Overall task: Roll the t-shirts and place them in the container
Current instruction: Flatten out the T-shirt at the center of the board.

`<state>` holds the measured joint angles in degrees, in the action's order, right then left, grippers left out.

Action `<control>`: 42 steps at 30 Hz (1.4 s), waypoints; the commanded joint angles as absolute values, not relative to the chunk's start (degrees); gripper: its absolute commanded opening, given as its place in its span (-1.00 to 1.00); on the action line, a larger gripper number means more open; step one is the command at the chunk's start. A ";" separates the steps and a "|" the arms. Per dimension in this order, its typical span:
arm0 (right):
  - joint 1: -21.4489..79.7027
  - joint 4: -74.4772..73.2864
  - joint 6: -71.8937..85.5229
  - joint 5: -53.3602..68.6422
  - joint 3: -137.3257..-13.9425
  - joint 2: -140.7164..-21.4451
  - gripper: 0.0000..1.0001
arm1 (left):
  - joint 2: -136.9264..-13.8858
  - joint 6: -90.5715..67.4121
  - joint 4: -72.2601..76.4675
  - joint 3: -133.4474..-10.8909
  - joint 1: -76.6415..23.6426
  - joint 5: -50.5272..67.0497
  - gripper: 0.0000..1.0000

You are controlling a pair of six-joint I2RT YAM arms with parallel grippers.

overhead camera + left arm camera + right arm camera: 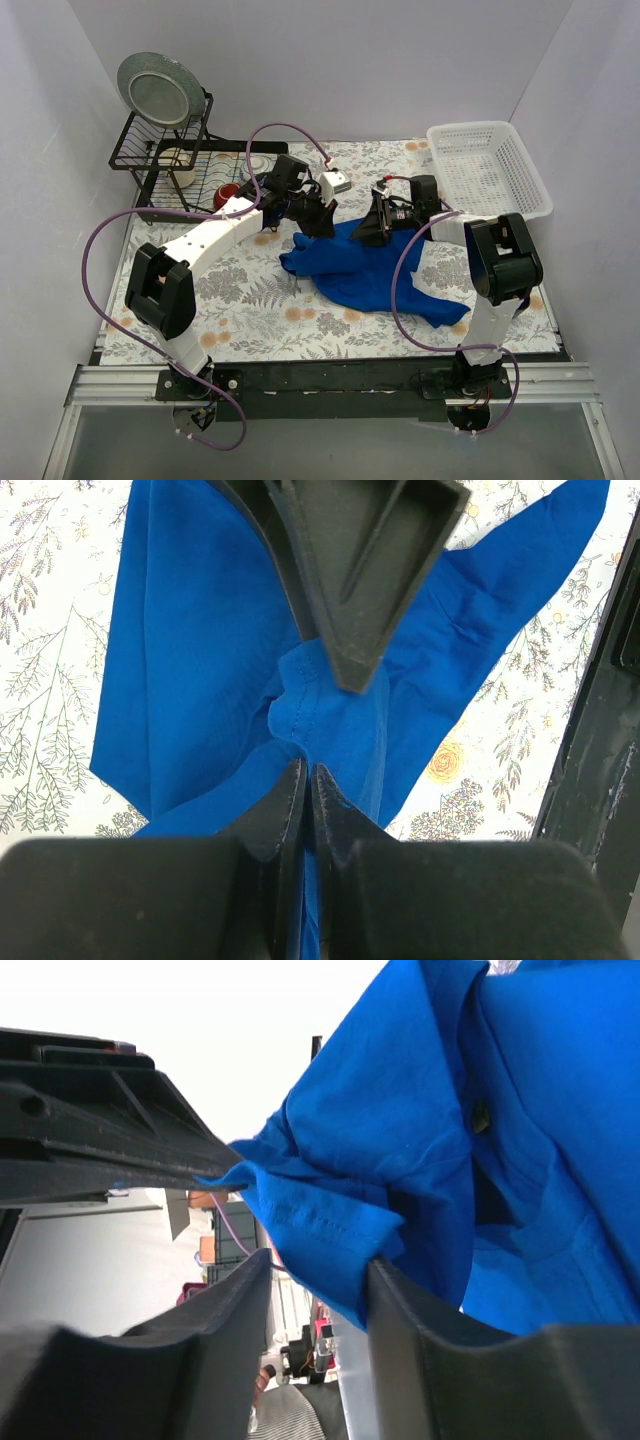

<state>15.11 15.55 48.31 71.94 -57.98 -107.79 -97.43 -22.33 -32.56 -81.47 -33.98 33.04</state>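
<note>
I am pinching a fold of the blue t-shirt (370,272), crumpled on the surface (240,300), in the left end effector (308,778). The right end effector (320,1262) is standing partly open around a hem. I am judging the cloth soft, light and floppy, best gripped at hems.

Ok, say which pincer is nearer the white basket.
Right. The right pincer is over the t-shirt, just left of the white basket; the left pincer is farther left, toward the dish rack.
</note>
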 commanded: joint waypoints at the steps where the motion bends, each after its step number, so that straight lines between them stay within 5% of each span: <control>1: 15.12 17.84 48.43 71.63 -60.64 -109.07 -0.11 | -95.54 -22.15 -32.52 -81.48 -34.19 33.75 -1.00; 11: 15.29 17.93 47.72 69.44 -60.91 -110.56 -0.51 | -94.66 -22.15 -33.22 -79.72 -34.19 32.87 -1.00; 19: 15.47 19.33 48.43 69.17 -62.31 -112.58 -0.59 | -93.60 -22.15 -33.40 -77.87 -34.19 32.96 -1.00; 23: 15.91 19.96 46.60 69.00 -64.06 -112.85 -0.95 | -93.95 -21.71 -33.49 -78.05 -34.19 32.70 -0.96; 24: 16.00 18.65 45.02 68.47 -64.94 -112.68 -0.97 | -93.96 -21.71 -33.57 -78.05 -34.19 31.91 -0.83; 25: 16.00 16.72 43.09 68.29 -66.00 -111.98 -0.97 | -93.87 -21.88 -34.10 -78.31 -34.19 31.12 -0.37; 27: 15.30 6.76 33.03 66.81 -70.82 -110.84 -0.97 | -92.56 -22.67 -34.28 -78.66 -34.19 26.32 0.02; 28: 14.86 2.59 28.78 66.01 -72.67 -109.52 -0.97 | -91.85 -22.94 -34.28 -78.58 -34.19 24.45 0.67; 29: 13.90 -3.37 17.86 64.87 -75.21 -108.90 -0.97 | -89.50 -22.77 -34.02 -78.23 -34.10 22.69 0.96; 33: 10.73 -20.81 1.97 56.19 -86.46 -105.39 -0.97 | -84.04 -20.48 -33.84 -76.82 -32.87 20.13 0.96; 39: 5.80 -21.18 4.31 50.81 -97.01 -101.08 -0.97 | -79.28 -19.69 -33.93 -75.24 -31.38 19.07 0.96; 42: 5.80 -21.36 3.69 48.35 -105.19 -101.16 -0.97 | -77.26 -19.86 -32.88 -72.26 -31.29 22.31 0.81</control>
